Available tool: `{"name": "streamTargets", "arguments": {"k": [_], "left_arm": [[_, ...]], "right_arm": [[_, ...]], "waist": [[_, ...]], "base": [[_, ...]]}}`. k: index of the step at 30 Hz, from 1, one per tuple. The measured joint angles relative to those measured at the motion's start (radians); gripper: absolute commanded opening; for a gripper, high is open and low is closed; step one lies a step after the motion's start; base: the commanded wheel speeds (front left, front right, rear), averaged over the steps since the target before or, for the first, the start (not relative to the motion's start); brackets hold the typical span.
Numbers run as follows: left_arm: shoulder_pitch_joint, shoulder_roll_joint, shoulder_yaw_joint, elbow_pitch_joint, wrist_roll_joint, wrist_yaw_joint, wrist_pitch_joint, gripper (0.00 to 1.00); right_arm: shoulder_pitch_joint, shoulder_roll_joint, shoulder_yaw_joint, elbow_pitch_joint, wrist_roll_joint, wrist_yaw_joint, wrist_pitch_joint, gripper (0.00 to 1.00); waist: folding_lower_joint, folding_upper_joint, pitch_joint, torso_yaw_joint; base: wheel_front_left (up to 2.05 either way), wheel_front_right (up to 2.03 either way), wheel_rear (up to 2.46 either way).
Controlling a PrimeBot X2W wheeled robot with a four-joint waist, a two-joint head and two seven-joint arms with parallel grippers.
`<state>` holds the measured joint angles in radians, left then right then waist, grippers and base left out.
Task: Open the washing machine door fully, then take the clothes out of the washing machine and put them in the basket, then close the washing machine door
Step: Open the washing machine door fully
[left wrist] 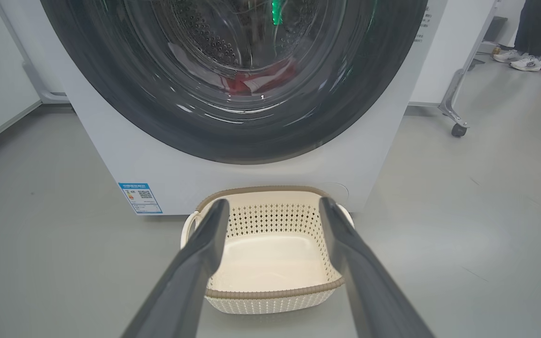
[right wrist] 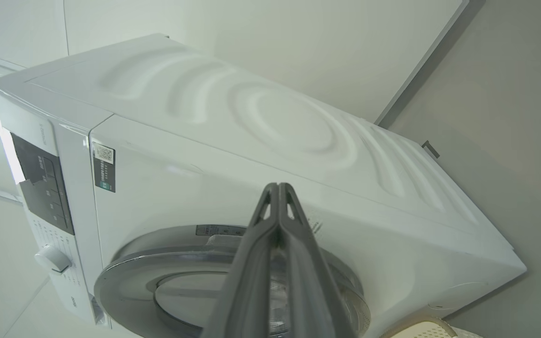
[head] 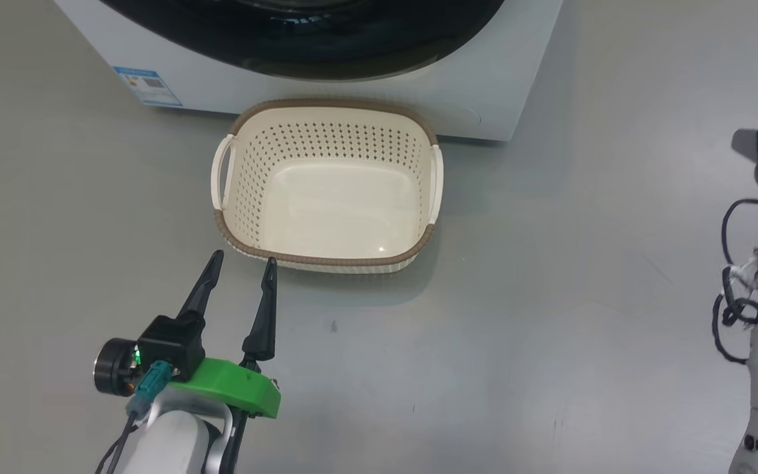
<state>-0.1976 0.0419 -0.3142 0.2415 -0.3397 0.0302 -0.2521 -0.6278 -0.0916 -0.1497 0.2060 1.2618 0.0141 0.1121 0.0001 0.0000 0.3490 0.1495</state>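
Head view, nearest first: reading the left gripper (head: 244, 258) as released, fingers spread and empty, hanging over the floor (head: 517, 296) just short of the basket (head: 333, 135). Finding the basket empty, set close against the washing machine (head: 287, 92) front, touching or just beside, cannot tell which, directly below the washing machine door (head: 313, 46). Judging step one not yet done, with that door shut. Spotting the clothes (left wrist: 251, 82), red and white, low in the drum behind the glass in left wrist view. Reading the right gripper (right wrist: 278, 187) as clenched on nothing, raised and aimed at the upper part of the door in right wrist view. Risks from here: slipping off the glossy rim with closed fingers and leaving the door latched; swinging it only partway and blocking the reach into the drum; clipping the basket with the left arm going in, shoving it aside, then dropping garments onto the floor. Also noting a person's feet (left wrist: 524, 62) far back; worth watching.
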Motion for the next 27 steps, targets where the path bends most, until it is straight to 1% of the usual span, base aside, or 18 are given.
{"name": "streamTargets", "arguments": {"k": [5,6,10,12,15,18,23,27], "left_arm": [[-0.035,-0.001,-0.02,-0.003,-0.011,0.001,0.0,1.0],[-0.04,-0.001,-0.024,-0.004,-0.013,0.001,0.0,1.0],[-0.059,-0.002,-0.039,-0.007,-0.021,0.009,0.0,1.0],[-0.069,-0.002,-0.048,-0.007,-0.021,0.009,0.0,1.0],[-0.085,-0.003,-0.066,-0.008,-0.03,0.01,0.0,1.0],[-0.097,-0.005,-0.079,-0.009,-0.047,0.016,0.0,1.0],[-0.111,-0.005,-0.102,-0.009,-0.061,0.019,0.0,1.0],[-0.115,-0.009,-0.12,-0.008,-0.074,0.023,0.0,1.0]], "right_arm": [[-0.083,-0.035,-0.003,-0.006,0.011,-0.027,0.035,0.0],[-0.095,-0.044,0.0,-0.006,0.009,-0.027,0.042,0.0],[-0.156,-0.065,0.022,-0.005,-0.005,-0.051,0.067,0.0],[-0.189,-0.065,0.034,-0.004,-0.006,-0.054,0.078,0.0],[-0.228,-0.064,0.041,0.004,-0.005,-0.07,0.092,0.0],[-0.263,-0.063,0.047,0.017,-0.001,-0.079,0.112,0.0],[-0.318,-0.046,0.042,0.049,0.051,-0.106,0.152,0.0],[-0.356,-0.033,0.024,0.068,0.109,-0.115,0.184,0.0]], "waist": [[0.0,0.0,0.05,0.035],[0.0,0.0,0.059,0.042],[0.0,0.0,0.093,0.069],[0.0,0.0,0.109,0.08],[0.0,0.0,0.129,0.098],[0.0001,0.0,0.147,0.114],[0.0,0.0,0.173,0.138],[0.0,0.0,0.191,0.159]], "base": [[0.0,0.0,0.0],[0.0,0.0,0.0],[0.0,0.0,0.0],[0.0,0.0,0.0],[0.0,0.0,0.0],[0.0,0.0,0.0],[0.0,0.0,0.0],[0.0,0.0,0.0]]}}
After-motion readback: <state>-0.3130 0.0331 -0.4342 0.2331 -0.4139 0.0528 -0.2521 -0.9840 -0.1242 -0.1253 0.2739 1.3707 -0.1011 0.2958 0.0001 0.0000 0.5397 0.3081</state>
